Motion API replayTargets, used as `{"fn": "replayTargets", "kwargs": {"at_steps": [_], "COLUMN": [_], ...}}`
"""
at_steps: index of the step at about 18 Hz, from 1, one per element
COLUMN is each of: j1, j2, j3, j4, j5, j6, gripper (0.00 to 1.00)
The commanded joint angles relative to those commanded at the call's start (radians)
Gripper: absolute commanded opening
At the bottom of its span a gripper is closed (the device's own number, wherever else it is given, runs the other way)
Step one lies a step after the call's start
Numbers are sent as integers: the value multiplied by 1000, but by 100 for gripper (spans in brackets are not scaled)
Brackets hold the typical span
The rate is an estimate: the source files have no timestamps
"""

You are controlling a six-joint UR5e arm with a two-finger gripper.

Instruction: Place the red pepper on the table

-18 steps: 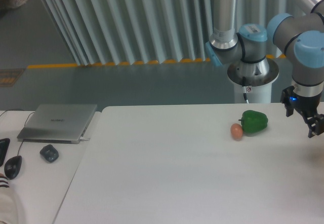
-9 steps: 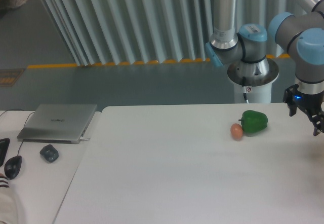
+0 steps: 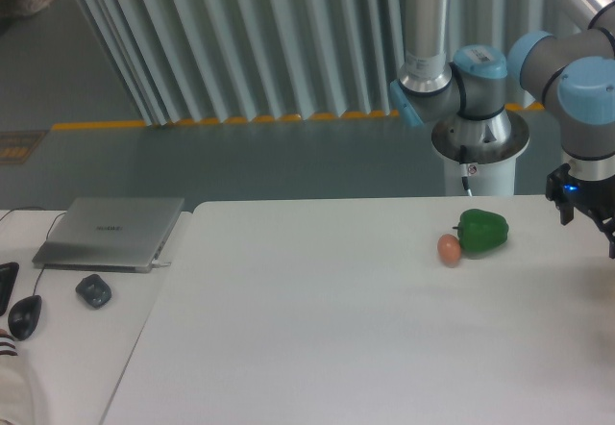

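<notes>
1 gripper at right frame edge, state unclear, above white table

Only green pepper and egg-like ball obstruct table.

My desk is white, smooth and not shiny. The green pepper looks smooth and a bit shiny, like plastic. The little orange-brown ball is smooth and dull. My arm has shiny metal tubes with light blue plastic caps. My hand looks black and dull. The laptop is smooth grey metal.
</notes>
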Motion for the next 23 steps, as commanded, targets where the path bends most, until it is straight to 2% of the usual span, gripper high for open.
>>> {"fn": "replayTargets", "kwargs": {"at_steps": [5, 17, 21, 23], "j1": [98, 134, 132, 126], "j2": [-14, -129, -149, -156], "j3": [9, 60, 64, 68], "j4": [-2, 6, 107, 138], "j5": [-2, 6, 34, 46], "j6": [-25, -18, -12, -20], "gripper": [100, 100, 100, 100]}}
